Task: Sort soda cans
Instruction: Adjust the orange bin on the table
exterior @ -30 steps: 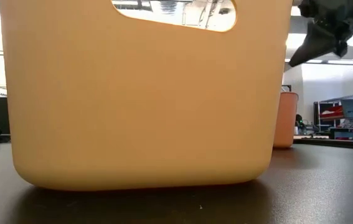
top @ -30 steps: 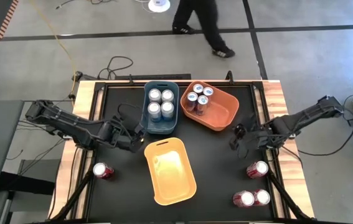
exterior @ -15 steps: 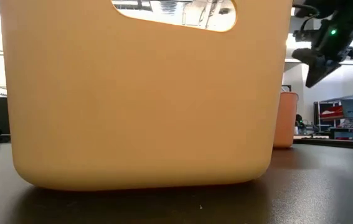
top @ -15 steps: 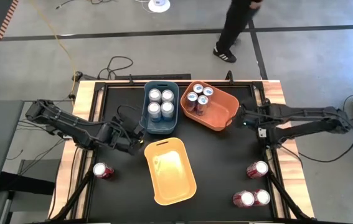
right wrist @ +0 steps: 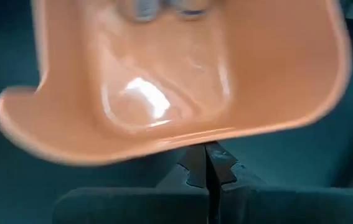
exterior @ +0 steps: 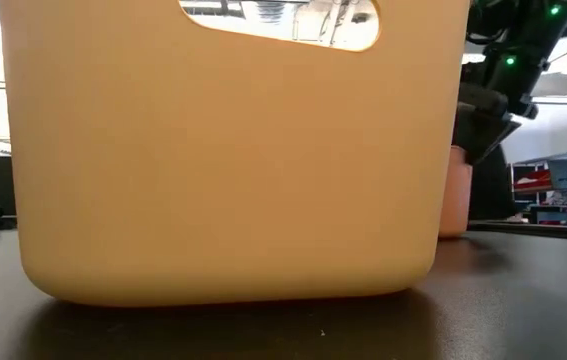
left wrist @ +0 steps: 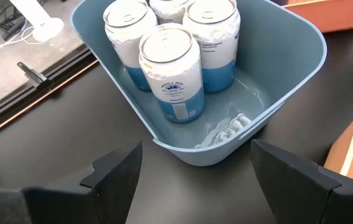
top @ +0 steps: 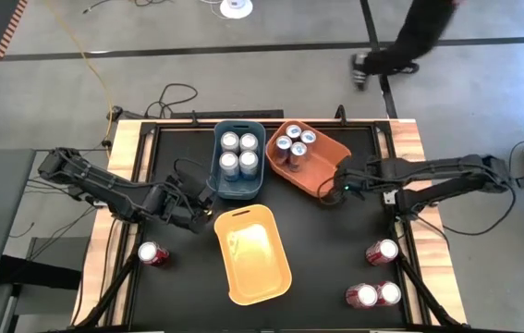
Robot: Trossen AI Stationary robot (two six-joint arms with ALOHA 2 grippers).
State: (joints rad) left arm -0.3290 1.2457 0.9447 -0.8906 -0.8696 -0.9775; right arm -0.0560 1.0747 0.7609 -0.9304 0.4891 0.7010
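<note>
The right tool (top: 335,191), fingers pressed together, is touching the orange bin (top: 330,172), seemingly nudging it; the left tool (top: 203,205), spread, is waiting beside the blue bin (top: 217,159); 4 red cans (top: 381,251) are standing unsorted outside the bins.

blue bin (top: 239,185) | orange bin (top: 328,173) | yellow bin (top: 252,276) | 4 red cans (top: 153,253)

Black table (top: 326,259): blue bin (top: 240,190), orange bin (top: 322,180), yellow bin (top: 252,254), four loose red cans (top: 153,253).

Glossy plastic orange bin (right wrist: 164,81); silver-topped metal cans (left wrist: 171,78)
</note>
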